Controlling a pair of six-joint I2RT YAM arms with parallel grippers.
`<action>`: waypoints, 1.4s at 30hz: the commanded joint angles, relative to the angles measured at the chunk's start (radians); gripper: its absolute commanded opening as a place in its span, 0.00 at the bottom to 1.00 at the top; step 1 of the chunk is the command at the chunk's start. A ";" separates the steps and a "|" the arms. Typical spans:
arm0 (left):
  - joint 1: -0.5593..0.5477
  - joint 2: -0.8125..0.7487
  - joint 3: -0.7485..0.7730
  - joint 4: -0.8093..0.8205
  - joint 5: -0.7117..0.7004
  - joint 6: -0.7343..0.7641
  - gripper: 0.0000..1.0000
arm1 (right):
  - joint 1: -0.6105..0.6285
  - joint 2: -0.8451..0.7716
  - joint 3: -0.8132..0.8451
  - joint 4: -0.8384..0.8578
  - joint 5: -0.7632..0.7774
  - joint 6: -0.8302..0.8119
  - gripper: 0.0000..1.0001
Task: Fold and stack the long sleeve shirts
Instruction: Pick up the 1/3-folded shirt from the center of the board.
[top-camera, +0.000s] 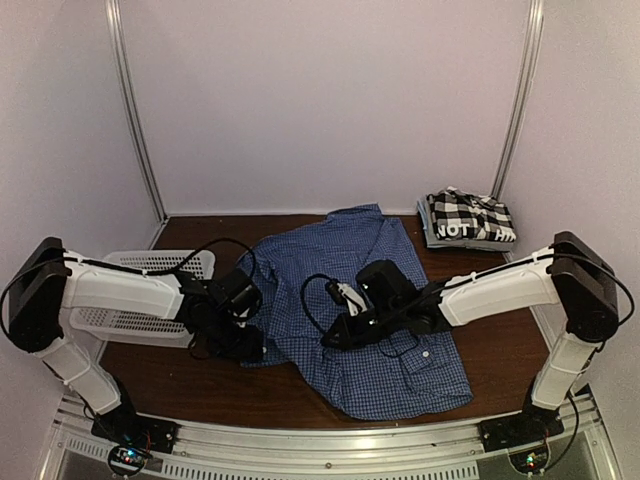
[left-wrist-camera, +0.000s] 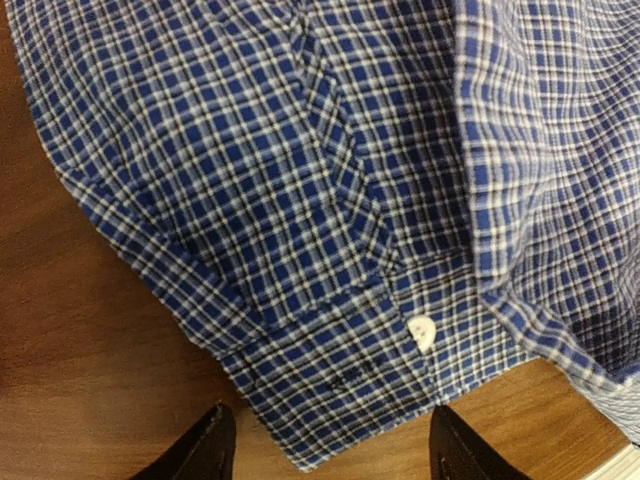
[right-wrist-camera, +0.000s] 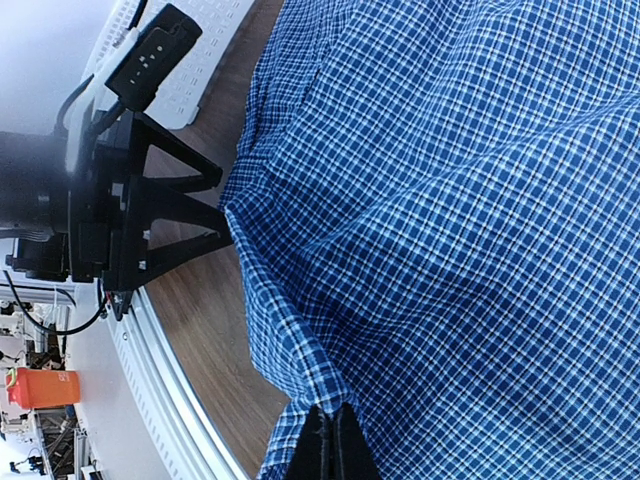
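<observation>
The blue fine-checked shirt (top-camera: 365, 300) lies spread across the middle of the wooden table. Its buttoned cuff (left-wrist-camera: 370, 370) rests flat on the wood, its tip reaching just between the two fingers of my left gripper (left-wrist-camera: 330, 455), which is open and holds nothing. In the top view that gripper (top-camera: 245, 345) sits at the shirt's left edge. My right gripper (right-wrist-camera: 335, 445) is shut on a raised fold of the blue shirt, over its middle (top-camera: 335, 335). The black-and-white checked shirt (top-camera: 468, 218) lies folded at the back right.
A white mesh basket (top-camera: 110, 322) stands at the left edge of the table, partly under my left arm. A metal rail (top-camera: 330, 445) runs along the near edge. White walls enclose the table on three sides.
</observation>
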 joint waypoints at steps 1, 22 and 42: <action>-0.014 0.044 -0.011 0.046 -0.023 -0.024 0.68 | -0.004 -0.048 -0.019 0.027 0.030 0.001 0.00; -0.033 -0.015 0.236 -0.163 -0.302 -0.020 0.00 | 0.003 -0.038 0.013 -0.001 0.037 -0.027 0.00; 0.404 0.005 0.876 -0.101 -0.276 0.415 0.00 | 0.162 0.037 0.219 -0.121 0.143 -0.064 0.00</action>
